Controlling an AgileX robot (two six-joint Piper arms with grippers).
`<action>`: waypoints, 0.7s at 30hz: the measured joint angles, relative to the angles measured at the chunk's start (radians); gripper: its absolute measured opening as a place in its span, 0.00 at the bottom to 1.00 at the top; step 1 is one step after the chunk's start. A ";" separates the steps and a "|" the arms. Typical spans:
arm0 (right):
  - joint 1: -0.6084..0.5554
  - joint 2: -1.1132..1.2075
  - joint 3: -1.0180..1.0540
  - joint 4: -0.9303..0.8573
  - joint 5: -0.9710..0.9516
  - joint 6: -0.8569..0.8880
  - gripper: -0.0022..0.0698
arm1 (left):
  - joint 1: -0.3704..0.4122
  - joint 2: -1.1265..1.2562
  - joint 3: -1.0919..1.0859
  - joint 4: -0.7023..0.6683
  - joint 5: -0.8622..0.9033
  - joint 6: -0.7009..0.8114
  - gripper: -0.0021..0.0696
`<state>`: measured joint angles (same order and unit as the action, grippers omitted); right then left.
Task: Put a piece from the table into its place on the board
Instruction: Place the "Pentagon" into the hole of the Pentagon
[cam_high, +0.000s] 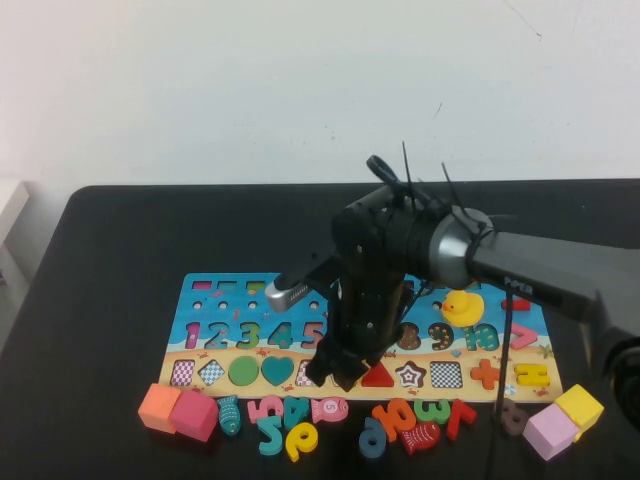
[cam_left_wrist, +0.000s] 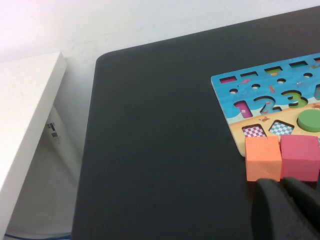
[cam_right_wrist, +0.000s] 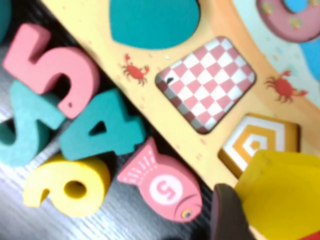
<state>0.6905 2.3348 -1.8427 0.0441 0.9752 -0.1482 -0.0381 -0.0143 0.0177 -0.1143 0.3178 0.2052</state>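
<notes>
Nearest us in the right wrist view, the piece (cam_right_wrist: 282, 192) sits in our right gripper (cam_high: 340, 375), fingers clasped on it, a dark fingertip (cam_right_wrist: 227, 215) beside its edge. Just past it lies the pentagon slot (cam_right_wrist: 260, 142), striped orange and white, in the sandy strip of the board (cam_right_wrist: 215, 150). The piece looks held just above and partly over that slot, not yet seated.

We judge the step to be the final alignment: turn the piece until its corners match the slot, lower it flat, then release only once it lies flush.

Room is tight on the near side. The pink fish (cam_right_wrist: 162, 185), the yellow number (cam_right_wrist: 67, 185) and the teal 4 (cam_right_wrist: 102, 132) crowd the board's front edge, so we should come straight down and lift straight up. The empty checkered slot (cam_right_wrist: 205, 82) is next door; drifting there would misplace the piece.

Farther off, the duck (cam_high: 462, 306) stands on the board, well apart. Our left gripper (cam_left_wrist: 287, 210) is parked near the orange cube (cam_left_wrist: 262, 159) by the board's left end; its fingers are closed.
</notes>
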 joint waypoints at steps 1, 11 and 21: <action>0.000 0.008 -0.003 0.000 0.000 0.004 0.56 | 0.000 0.000 0.000 0.000 0.000 0.000 0.03; 0.000 0.040 -0.017 0.006 -0.059 0.046 0.56 | 0.000 0.000 0.000 0.000 0.000 0.000 0.03; 0.000 0.044 -0.017 0.014 -0.058 0.054 0.56 | 0.000 0.000 0.000 0.000 0.000 0.004 0.03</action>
<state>0.6905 2.3784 -1.8597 0.0579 0.9173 -0.0937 -0.0381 -0.0143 0.0177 -0.1143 0.3178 0.2089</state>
